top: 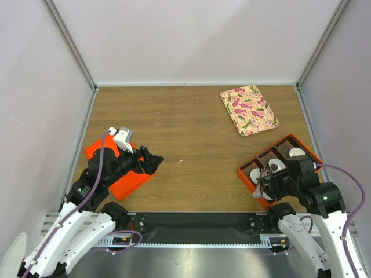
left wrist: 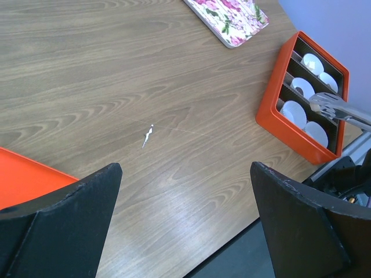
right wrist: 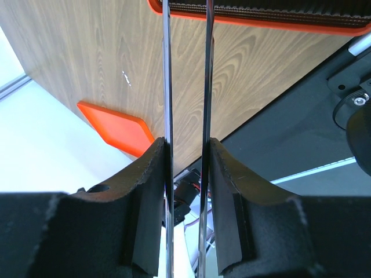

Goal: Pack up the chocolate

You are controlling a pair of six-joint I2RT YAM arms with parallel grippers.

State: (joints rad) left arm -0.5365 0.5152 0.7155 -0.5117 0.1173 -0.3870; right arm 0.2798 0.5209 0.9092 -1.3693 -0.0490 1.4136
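At the near left lies a flat orange tray [top: 120,184], and the left arm reaches over it. The left gripper [left wrist: 185,171] hangs above the bare wooden table [top: 191,127], its jaws wide apart with nothing between them. Just right of it, a small white scrap [top: 181,161] lies on the wood. At the far right sits a floral tray [top: 249,109], close to the orange box's far corner. At the near right stands a divided orange box [left wrist: 268,104] with white paper cups [left wrist: 293,112] in its compartments. The right gripper [right wrist: 186,152] is clamped on the 2 thin arms of metal tongs [left wrist: 339,111], whose tips hover over the box. I cannot tell whether the chocolate sits in the cups or between the tong tips.
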